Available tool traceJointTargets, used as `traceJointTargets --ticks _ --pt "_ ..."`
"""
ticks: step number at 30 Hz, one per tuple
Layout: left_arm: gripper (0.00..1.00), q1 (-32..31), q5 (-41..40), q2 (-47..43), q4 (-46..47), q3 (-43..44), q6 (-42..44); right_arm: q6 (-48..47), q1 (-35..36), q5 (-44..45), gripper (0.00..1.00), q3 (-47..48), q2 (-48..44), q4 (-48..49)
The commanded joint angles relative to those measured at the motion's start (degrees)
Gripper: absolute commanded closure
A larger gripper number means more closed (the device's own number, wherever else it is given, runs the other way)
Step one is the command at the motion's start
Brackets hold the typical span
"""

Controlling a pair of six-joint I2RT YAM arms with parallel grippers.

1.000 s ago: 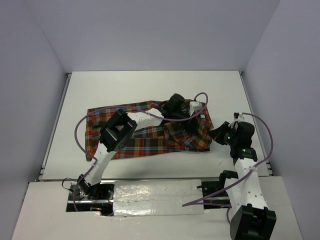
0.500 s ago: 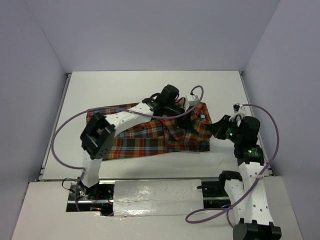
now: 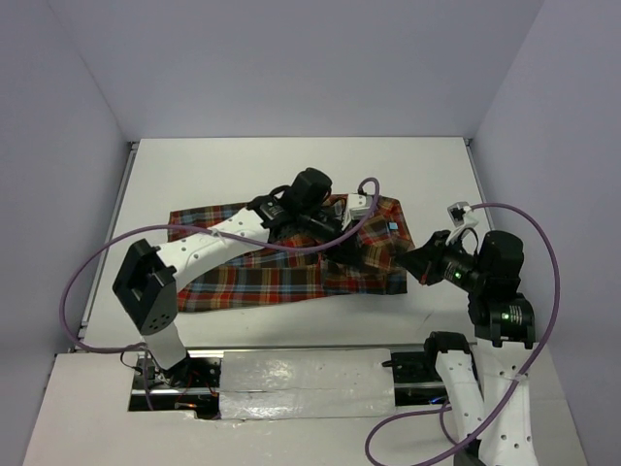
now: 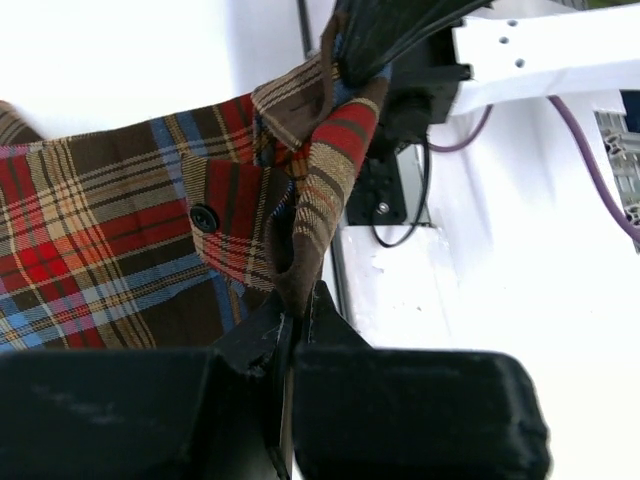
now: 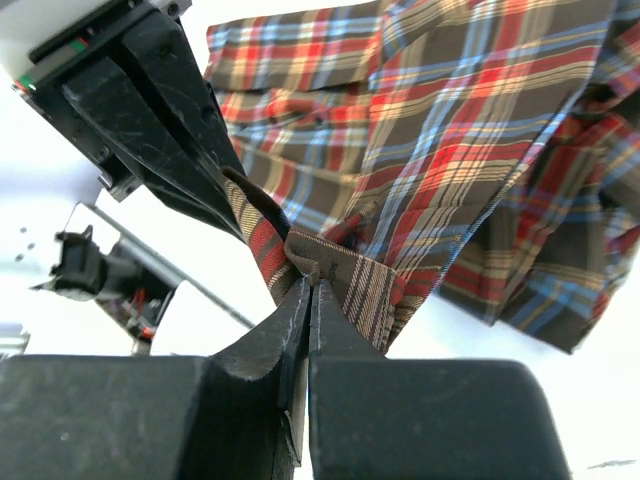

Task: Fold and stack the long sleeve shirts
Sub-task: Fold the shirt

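Left hand (image 4: pixel 297 318) clenched on edge of plaid shirt (image 3: pixel 262 277); right hand (image 5: pixel 311 290) clenched on same fold, just beside. Over last second left elbow swings out left, right arm draws back right. Shirt stays mid-desk (image 3: pixel 291 165), right edge lifted. Judgement: fold only starting.

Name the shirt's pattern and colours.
Plaid shirt: red-orange, dark brown, light blue; clearest in right wrist view.

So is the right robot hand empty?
No, the right gripper is pinched shut on a folded edge of the plaid shirt, as the right wrist view shows.
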Motion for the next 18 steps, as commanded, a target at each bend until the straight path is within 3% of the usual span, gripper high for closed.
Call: traceJointTargets --ticks 1,14,18 --pt "1.00 0.11 1.24 -4.19 -4.03 -0.88 3.69 -1.31 0.70 -3.30 1.00 3.67 -0.82 -3.65" --pt "1.00 0.11 6.16 -5.69 -4.73 -2.29 5.88 -2.80 4.30 -6.56 1.00 7.11 1.46 -10.24" --pt "1.00 1.16 4.77 -4.89 -3.26 -3.60 5.73 -1.49 5.19 -1.05 1.00 4.14 2.87 -7.11"
